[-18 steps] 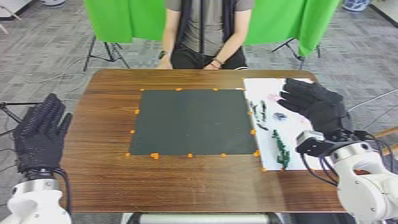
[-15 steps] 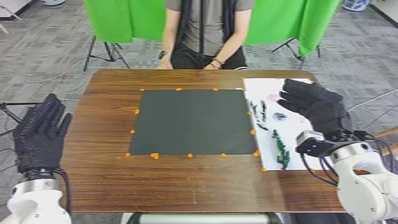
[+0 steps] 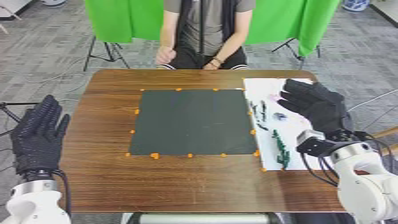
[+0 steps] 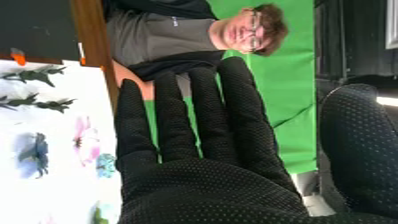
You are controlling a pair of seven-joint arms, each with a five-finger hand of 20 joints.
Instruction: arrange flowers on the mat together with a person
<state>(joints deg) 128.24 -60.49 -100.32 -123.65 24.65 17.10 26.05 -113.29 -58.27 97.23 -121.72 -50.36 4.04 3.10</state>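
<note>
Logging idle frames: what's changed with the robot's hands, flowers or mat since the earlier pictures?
The left hand edged slightly left; nothing taken hold of or let go. Right hand, dark mat, blue flower and green stem stayed put.

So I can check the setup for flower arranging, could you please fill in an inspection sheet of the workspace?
Surface: brown wooden table with a dark mat.
Job's things: pink flower, blue flower and green sprigs on the white sheet; none on the mat.
Clutter: small orange pieces around the mat.
Hands: left hand open, beside the table; right hand open, above the sheet.
Cables: dark cables at both wrists.
Surroundings: green cloth, grey floor.
</note>
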